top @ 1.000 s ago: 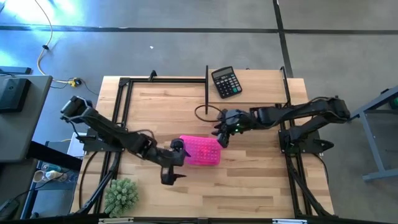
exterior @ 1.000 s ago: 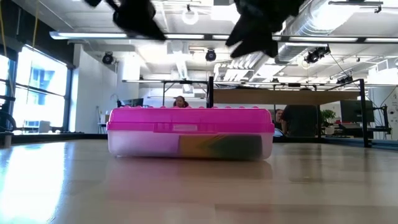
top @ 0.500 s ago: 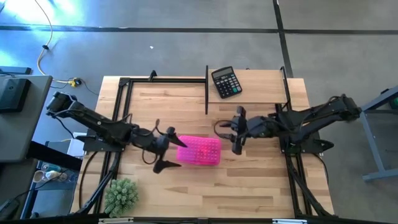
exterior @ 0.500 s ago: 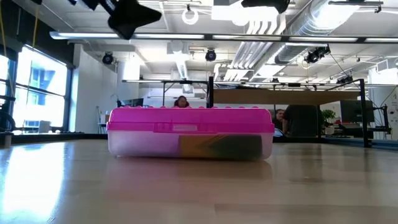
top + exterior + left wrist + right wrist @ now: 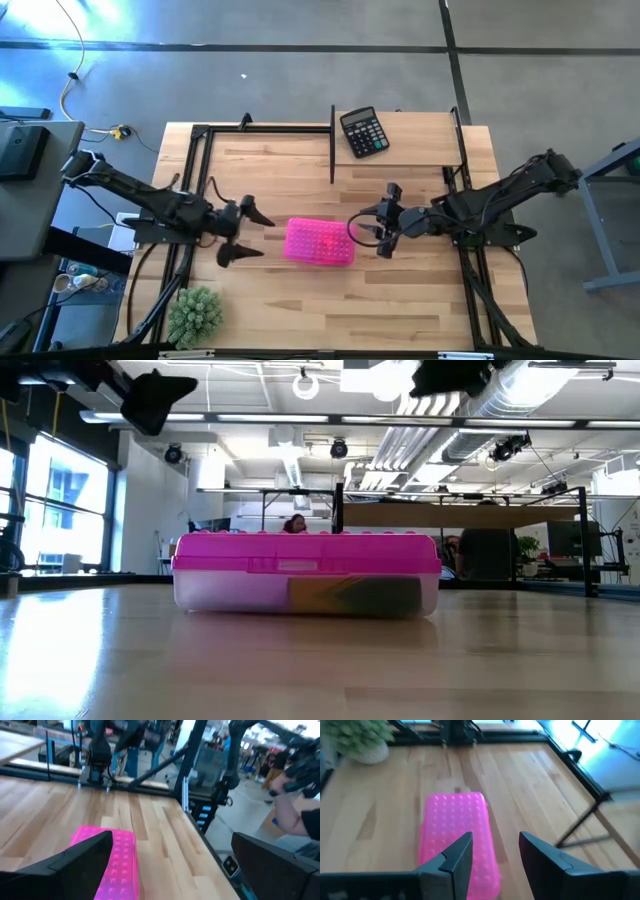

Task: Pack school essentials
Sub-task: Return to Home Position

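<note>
The pink-lidded clear case [image 5: 320, 242] lies flat on the table with its lid shut. In the low view a yellow-green shape [image 5: 350, 594] shows through its clear wall; the other school essentials are out of view. My left gripper [image 5: 247, 234] hangs open above the table, just left of the case [image 5: 117, 860]. My right gripper [image 5: 386, 222] hangs open just right of the case [image 5: 457, 835]. Both point at it and touch nothing.
A black calculator [image 5: 363, 132] lies by the far edge. A small green plant [image 5: 195, 315] stands at the near left corner. Black frame rails [image 5: 332, 145] run along the table's left, right and far sides. A person's arm [image 5: 295, 815] shows beyond the table.
Both grippers have drawn away from the case and risen: the left one toward the table's left edge, the right one toward its right edge. The case has stayed where it was with its lid shut.
</note>
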`<state>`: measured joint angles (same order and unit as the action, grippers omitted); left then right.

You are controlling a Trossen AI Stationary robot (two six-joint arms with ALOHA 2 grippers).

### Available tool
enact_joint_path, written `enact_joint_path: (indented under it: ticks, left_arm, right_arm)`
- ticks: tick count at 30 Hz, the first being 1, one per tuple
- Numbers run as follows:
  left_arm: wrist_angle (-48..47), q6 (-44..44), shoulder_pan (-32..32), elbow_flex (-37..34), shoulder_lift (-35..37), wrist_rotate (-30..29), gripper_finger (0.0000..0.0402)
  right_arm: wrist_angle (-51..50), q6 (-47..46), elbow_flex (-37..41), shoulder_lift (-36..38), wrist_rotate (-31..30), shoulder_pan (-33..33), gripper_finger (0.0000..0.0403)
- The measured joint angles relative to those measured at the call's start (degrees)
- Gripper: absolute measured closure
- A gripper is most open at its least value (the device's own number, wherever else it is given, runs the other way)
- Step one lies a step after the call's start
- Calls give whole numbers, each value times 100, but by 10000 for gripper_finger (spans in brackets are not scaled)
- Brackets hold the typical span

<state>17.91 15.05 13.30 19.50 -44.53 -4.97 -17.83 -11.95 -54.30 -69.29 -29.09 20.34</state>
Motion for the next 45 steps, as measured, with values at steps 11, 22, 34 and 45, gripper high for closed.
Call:
enact_joint_path:
  ticks: [11,22,34,45]
  left_arm:
    - [-924,16,-2,-580,2389,44,2]
    - [-732,-178,-4,-1461,3181,124,2]
    - [-541,-492,-22,-1864,3234,275,2]
    - [-495,-627,-22,-1862,3232,251,2]
  right_arm:
    - [1077,-408,1404,1051,-135,2,249]
    - [2902,-378,2924,2081,-100,9,249]
    - [3222,-138,3858,3531,-115,9,249]
    - [3826,5,4833,4224,-128,9,249]
